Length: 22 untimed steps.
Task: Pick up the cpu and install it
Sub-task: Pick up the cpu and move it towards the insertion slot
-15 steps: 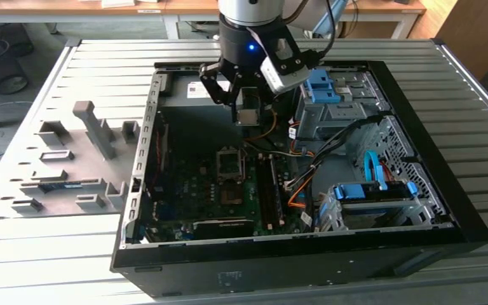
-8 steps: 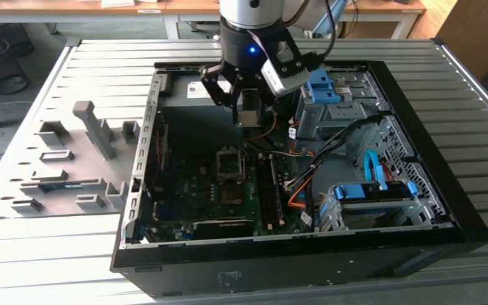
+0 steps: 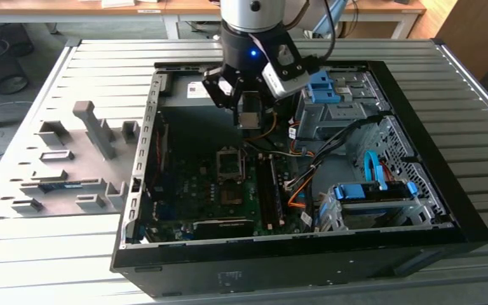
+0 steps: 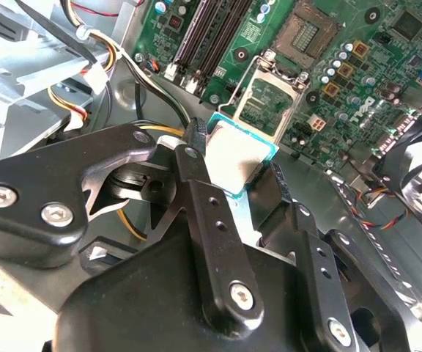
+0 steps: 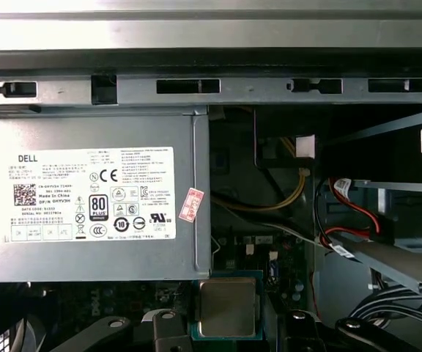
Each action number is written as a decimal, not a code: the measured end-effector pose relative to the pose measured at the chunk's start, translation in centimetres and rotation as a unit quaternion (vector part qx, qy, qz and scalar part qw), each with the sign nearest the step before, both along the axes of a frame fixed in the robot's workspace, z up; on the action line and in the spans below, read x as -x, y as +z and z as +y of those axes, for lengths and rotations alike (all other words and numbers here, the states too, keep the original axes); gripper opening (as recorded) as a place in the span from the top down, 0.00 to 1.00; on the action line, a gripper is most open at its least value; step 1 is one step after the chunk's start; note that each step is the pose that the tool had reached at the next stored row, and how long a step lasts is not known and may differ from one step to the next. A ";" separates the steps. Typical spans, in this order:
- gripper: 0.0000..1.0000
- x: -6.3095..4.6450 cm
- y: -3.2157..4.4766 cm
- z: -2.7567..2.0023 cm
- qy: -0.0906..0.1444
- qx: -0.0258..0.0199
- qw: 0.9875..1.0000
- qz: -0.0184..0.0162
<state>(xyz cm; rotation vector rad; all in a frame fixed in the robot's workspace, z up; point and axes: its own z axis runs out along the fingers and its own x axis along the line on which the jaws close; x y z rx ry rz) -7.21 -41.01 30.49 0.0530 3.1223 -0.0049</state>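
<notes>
**A:** Condition of the gripper (image 3: 248,119)?

**B:** Closed part-way on the cpu (image 4: 237,158). Both fingers (image 4: 204,205) clamp opposite edges, and the chip lies flat between the tips with its silver face toward the wrist.

**A:** Position of the chip?

**B:** At the fingertips, held in the air above the motherboard (image 3: 201,190) inside the open computer case (image 3: 269,254). It touches nothing else.

**A:** Bearing to the socket?

**B:** The socket frame (image 4: 266,99) stands open. It lies below the fingertips and slightly ahead of them, apart from the chip. The chip is square, so it has no long axis. My judgement is that matching its edges to the frame is what matters.

**A:** Count?

**B:** One arm, one gripper, two fingers, one cpu, one socket frame and one power supply (image 5: 86,147) beside the gripper
</notes>
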 end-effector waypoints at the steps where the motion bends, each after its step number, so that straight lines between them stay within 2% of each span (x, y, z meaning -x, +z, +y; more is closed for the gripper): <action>1: 0.53 0.0 -0.06 0.00 0.000 0.000 1.000 0.000; 9: 0.53 -0.1 -0.71 -0.02 0.000 0.000 1.000 0.000; 11: 0.53 -0.1 -0.82 -0.19 0.000 0.001 1.000 0.000; 15: 0.53 0.0 -0.98 -1.10 0.000 0.001 1.000 0.000; 22: 0.53 0.2 -1.22 -3.41 0.000 0.002 1.000 0.000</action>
